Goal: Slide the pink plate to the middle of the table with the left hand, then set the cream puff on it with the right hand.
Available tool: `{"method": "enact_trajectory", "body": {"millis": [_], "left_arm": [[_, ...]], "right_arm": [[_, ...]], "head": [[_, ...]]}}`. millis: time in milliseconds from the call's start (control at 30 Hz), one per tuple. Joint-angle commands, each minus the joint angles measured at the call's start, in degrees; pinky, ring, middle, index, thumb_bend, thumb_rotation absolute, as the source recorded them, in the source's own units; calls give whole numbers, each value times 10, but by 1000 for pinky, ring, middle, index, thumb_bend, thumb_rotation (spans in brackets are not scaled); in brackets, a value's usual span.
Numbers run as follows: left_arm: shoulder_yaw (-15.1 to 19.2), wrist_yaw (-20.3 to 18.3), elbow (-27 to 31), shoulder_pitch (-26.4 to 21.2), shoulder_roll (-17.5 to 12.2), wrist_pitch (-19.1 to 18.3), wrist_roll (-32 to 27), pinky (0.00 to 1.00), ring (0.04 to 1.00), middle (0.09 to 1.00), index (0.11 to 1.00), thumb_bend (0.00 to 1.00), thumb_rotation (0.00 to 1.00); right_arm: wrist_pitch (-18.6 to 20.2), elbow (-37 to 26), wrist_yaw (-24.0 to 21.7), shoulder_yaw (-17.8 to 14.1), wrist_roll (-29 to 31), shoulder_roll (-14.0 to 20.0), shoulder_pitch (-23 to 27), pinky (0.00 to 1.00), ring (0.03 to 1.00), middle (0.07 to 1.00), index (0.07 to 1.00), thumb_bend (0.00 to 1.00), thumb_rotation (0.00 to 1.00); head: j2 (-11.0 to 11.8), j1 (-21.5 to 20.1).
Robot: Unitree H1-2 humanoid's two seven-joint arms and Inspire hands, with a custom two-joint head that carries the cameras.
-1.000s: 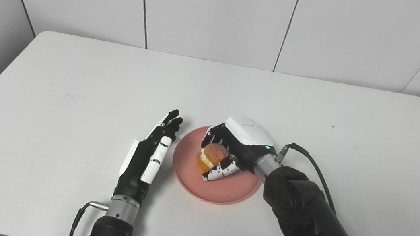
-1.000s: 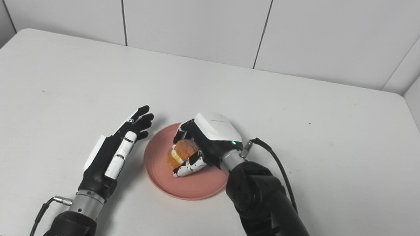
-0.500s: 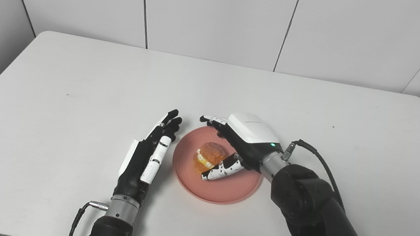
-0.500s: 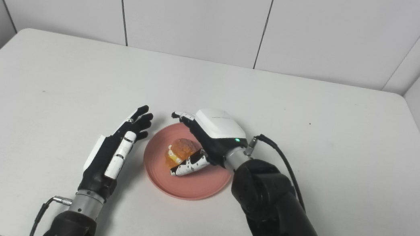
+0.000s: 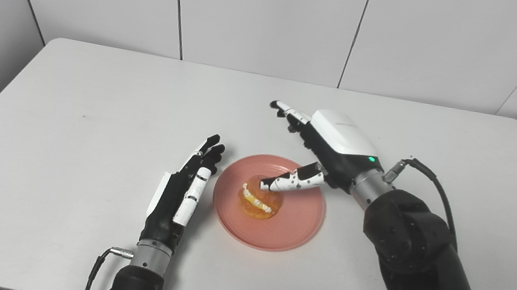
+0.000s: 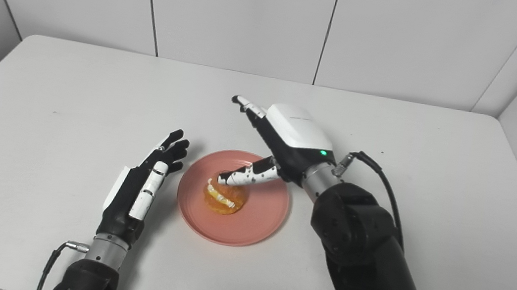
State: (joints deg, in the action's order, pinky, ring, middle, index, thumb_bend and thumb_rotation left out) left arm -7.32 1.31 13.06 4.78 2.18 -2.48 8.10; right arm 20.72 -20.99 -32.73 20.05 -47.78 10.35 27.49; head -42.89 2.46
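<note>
A: Where does the cream puff [image 5: 259,202] sit?

B: On the pink plate [image 5: 298,222], a little left of its centre, just below the right hand's thumb tip. The plate lies near the middle of the desk [image 5: 95,93], directly right of the left hand [image 5: 181,190].

A: And the right hand [image 5: 325,146]?

B: Spread wide, holding nothing. Its fingers [image 5: 288,111] reach out past the plate's far rim, and the thumb points down-left toward the puff. Whether the tip touches the pastry cannot be told from either view.

A: The left hand?

B: Flat and extended with its fingers together, gripping nothing, lying alongside the plate's left rim. Contact with the rim cannot be confirmed.

A: So what does the robot need to get right now?

B: Judging by how things lie, the placing looks done, and the step in hand is clearing away. The right hand should probably lift the thumb upward first, then draw back toward its own side, so that nothing drags across the soft puff. The left hand is best left unmoved until then, lest it nudge the plate.
</note>
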Motion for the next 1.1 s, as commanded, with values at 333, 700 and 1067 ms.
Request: {"method": "enact_trajectory", "body": {"millis": [333,700,1067], "left_arm": [[7,5,8,11,4,21,-4,895,907,906,891,499,1000],[12,1,2,10,-1,24,-12,902,910,910,896,497,1000],[16,-6,10,11,-6,13,-19,905,914,915,901,491,1000]], "right_arm": [[-17,-31,122,-100,136,-28,-62,742,886,947,994,838,743],[-31,-31,202,-139,231,-74,-163,805,944,982,1000,770,1000],[-70,16,253,-146,308,-101,-205,897,962,983,985,702,1000]], "head": [[-1,-3],[-2,-4],[-6,-4]]}}
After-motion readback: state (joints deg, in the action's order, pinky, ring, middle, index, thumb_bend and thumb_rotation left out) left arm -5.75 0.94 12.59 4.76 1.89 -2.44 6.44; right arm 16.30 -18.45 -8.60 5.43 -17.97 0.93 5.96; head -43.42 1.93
